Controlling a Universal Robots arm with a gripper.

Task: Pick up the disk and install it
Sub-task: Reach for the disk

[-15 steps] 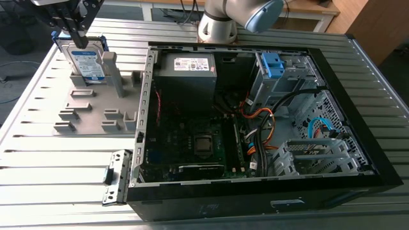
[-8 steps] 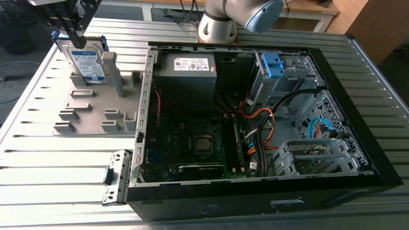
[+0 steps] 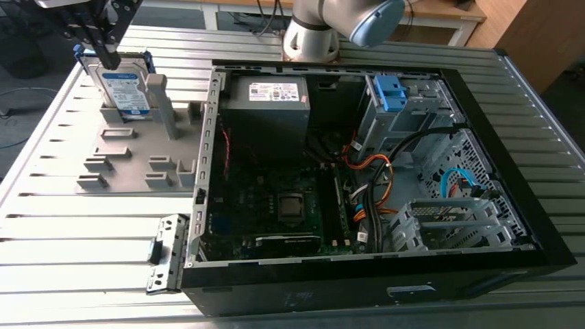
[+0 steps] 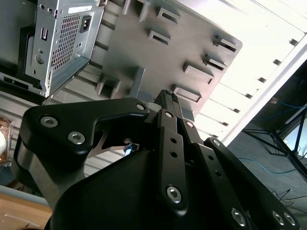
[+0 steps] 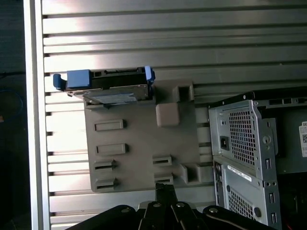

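I'm working beside the open computer case (image 3: 274, 296). On the grey holder (image 3: 119, 161) the disk (image 3: 126, 89) is standing upright. I'm at the pick-up step: my gripper (image 3: 108, 60) is hovering over it, fingers pressed together and holding nothing. I judge that grasping calls for spreading them across its top edge.

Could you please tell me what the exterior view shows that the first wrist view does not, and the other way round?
The exterior view adds the open computer case's motherboard and cables, plus the arm's base beyond it. The first wrist view adds the case's perforated rear panel. Both show the disk standing on edge in the grey fixture on the slatted table, and the gripper.
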